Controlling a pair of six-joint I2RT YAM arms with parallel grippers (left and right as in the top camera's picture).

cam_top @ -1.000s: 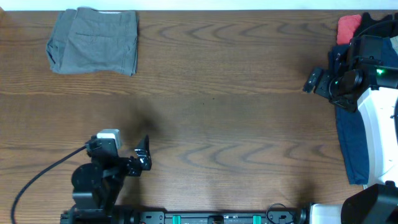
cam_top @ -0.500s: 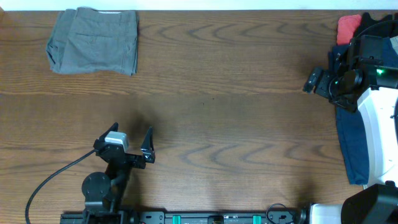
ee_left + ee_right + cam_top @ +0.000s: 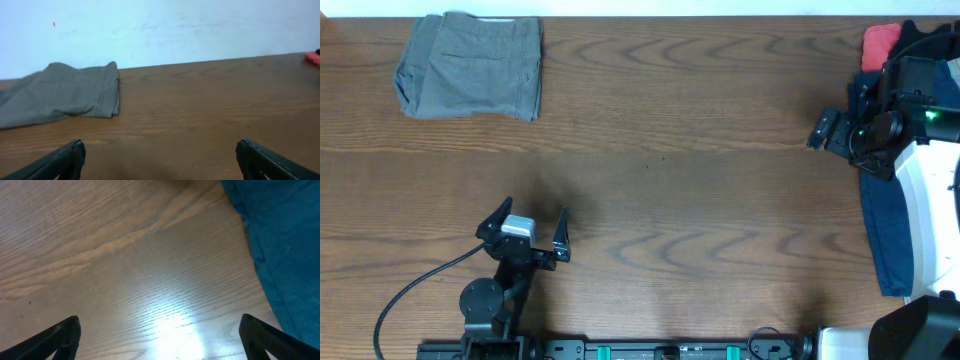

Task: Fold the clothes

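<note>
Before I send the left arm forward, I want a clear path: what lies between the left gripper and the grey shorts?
Only bare wooden table between the left gripper and the grey shorts, as the overhead and left wrist views both show.

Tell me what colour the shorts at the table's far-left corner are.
Plain grey, no pattern; the shorts show best in the overhead view.

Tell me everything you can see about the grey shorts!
The grey shorts lie folded into a compact, roughly square bundle at the far left corner of the wooden table. The cloth looks like soft, thin woven fabric, light grey, with stitched seams and layered edges on the right side. The left edge is rumpled and rounded. They lie flat, only slightly humped. Only the table touches them.
</note>
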